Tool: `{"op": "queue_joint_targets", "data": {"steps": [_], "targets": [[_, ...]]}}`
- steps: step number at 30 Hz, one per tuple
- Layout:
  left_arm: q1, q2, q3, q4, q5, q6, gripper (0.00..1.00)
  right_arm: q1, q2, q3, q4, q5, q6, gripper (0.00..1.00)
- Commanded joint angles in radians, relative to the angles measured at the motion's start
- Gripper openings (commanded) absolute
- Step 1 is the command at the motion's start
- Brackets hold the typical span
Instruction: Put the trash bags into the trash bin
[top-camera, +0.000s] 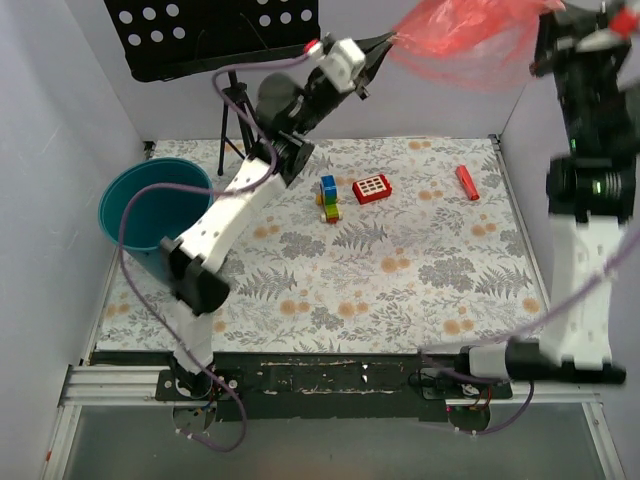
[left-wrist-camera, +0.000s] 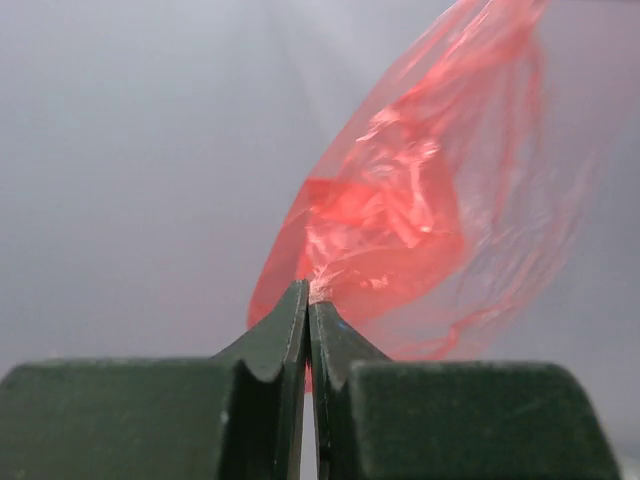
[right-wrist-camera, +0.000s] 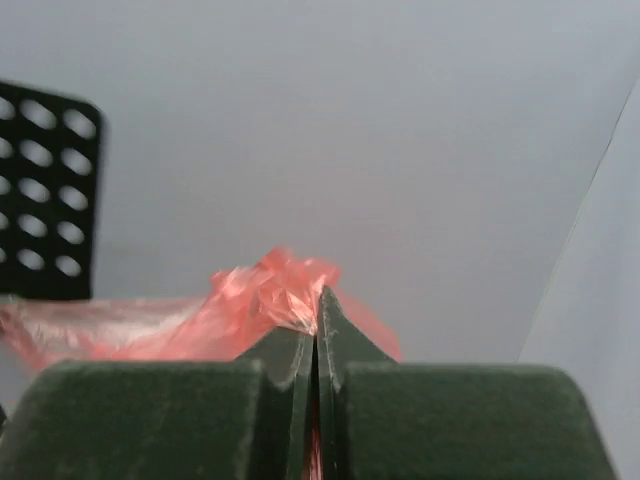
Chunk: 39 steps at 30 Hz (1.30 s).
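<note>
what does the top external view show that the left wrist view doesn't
Only top external: the trash bin at the left edge of the table, plus a red box, a red stick and a block stack. Only left wrist: the left gripper close up, jaws pressed shut on a puckered bit of the trash bag. Both: the trash bag, held in the air by the left gripper.

This is a robot test cell in a lab. Plain pale walls (top-camera: 60, 150) box in the leaf-print surface (top-camera: 400, 290). The cabled left arm (top-camera: 225, 215) and right arm (top-camera: 585, 270) are mounted on an aluminium rail (top-camera: 110, 385) along its near edge. A black perforated stand (top-camera: 210, 35) rises at its far left corner.
</note>
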Motion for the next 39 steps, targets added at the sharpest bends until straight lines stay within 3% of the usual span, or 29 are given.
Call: {"op": "queue_joint_targets", "data": {"steps": [1,2,3,5,6,7,8,10,12,15,20,24,26,29,32,35,39], "targets": [[-0.099,-0.343,-0.315,0.468,0.125,0.32,0.0,0.106,-0.345,-0.498,0.365,0.026,-0.376,0.01],[-0.099,-0.389,-0.502,0.331,0.227,0.382,0.0,0.129,-0.448,-0.797,0.377,-0.018,-0.489,0.01],[-0.099,-0.4,-0.624,0.04,0.357,0.588,0.0,0.161,-0.508,-1.076,0.207,-0.082,-0.62,0.01],[-0.105,-0.339,-0.731,-0.886,0.463,0.994,0.0,0.227,-0.521,-1.249,-0.366,-0.27,-0.826,0.01],[-0.119,-0.312,-0.775,-1.087,0.458,1.092,0.0,0.24,-0.55,-1.312,-0.513,-0.311,-0.799,0.01],[-0.133,-0.307,-0.83,-1.145,0.443,1.038,0.0,0.241,-0.625,-1.37,-0.557,-0.341,-0.74,0.01],[-0.142,-0.32,-0.863,-1.144,0.455,0.944,0.0,0.231,-0.729,-1.386,-0.627,-0.431,-0.803,0.01],[-0.142,-0.383,-0.903,-1.044,0.5,0.665,0.0,0.237,-0.946,-1.412,-0.491,-0.378,-0.65,0.01],[-0.142,-0.47,-0.95,-0.95,0.486,0.494,0.0,0.238,-1.018,-1.357,-0.487,-0.392,-0.668,0.01],[-0.142,-0.602,-1.029,-0.858,0.373,0.466,0.0,0.238,-0.933,-1.201,-0.595,-0.38,-0.629,0.01],[-0.124,-0.819,-1.153,-0.715,0.236,0.371,0.0,0.235,-0.81,-1.093,-0.572,-0.351,-0.258,0.01],[-0.075,-0.937,-1.216,-0.375,0.074,0.072,0.0,0.087,-0.765,-1.117,-0.397,-0.418,-0.104,0.01],[-0.073,-0.92,-1.12,-0.16,-0.017,0.019,0.0,0.076,-0.689,-1.014,-0.299,-0.464,-0.096,0.01],[-0.085,-0.746,-0.777,-0.084,-0.008,0.083,0.0,0.074,-0.577,-0.788,-0.055,-0.442,-0.023,0.01],[-0.096,-0.6,-0.519,0.081,0.018,0.238,0.0,0.074,-0.436,-0.503,0.132,-0.379,0.003,0.01],[-0.123,-0.5,-0.405,0.256,0.056,0.508,0.0,0.074,-0.374,-0.349,0.267,-0.302,-0.047,0.01],[-0.163,-0.407,-0.337,0.474,0.142,0.862,0.0,0.074,-0.417,-0.366,0.43,-0.264,-0.127,0.01]]}}
